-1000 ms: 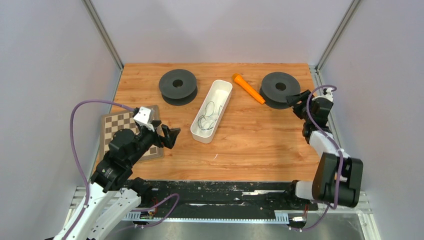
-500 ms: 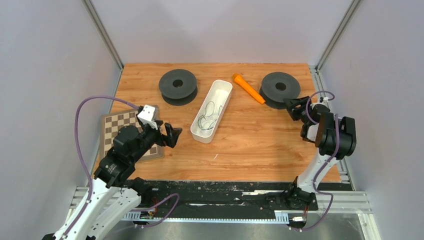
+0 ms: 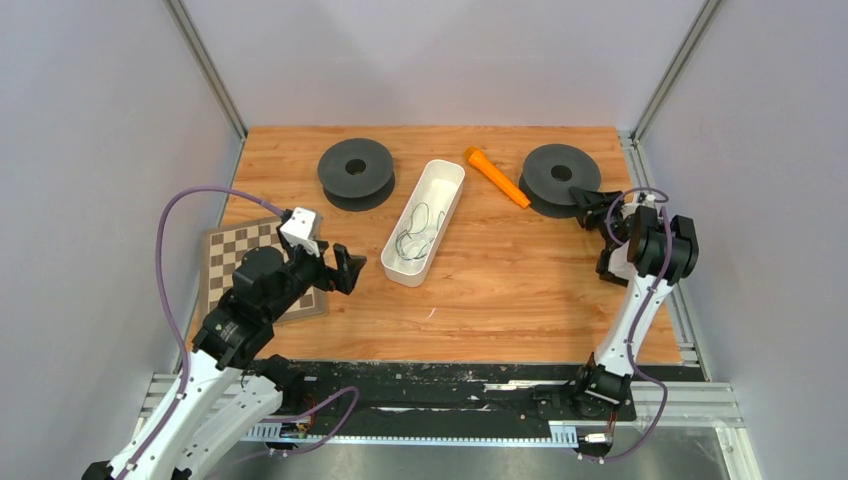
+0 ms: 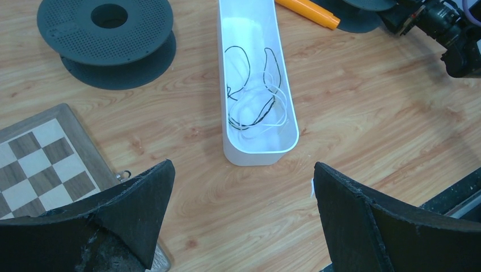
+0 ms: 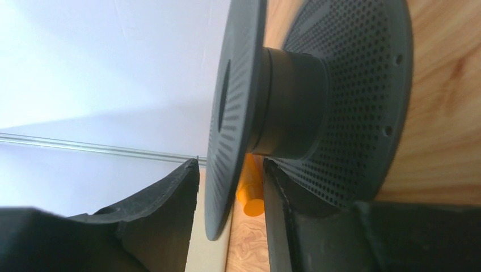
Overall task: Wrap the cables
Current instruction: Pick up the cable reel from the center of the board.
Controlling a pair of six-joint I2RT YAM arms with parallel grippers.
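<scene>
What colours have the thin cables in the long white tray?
Black and white cables, left wrist view best.

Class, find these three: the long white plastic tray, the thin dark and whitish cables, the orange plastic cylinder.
Long white plastic tray [image 4: 258, 154]: left wrist view, near outer wall.
Thin dark and whitish cables [image 4: 252, 116]: left wrist view, middle of the tangle.
Orange plastic cylinder [image 3: 497, 177]: top external view, mid-shaft.

2 spools [image 3: 356, 172] [image 3: 560, 176], 1 tray [image 4: 258, 154], 1 chessboard [image 3: 225, 255].
</scene>
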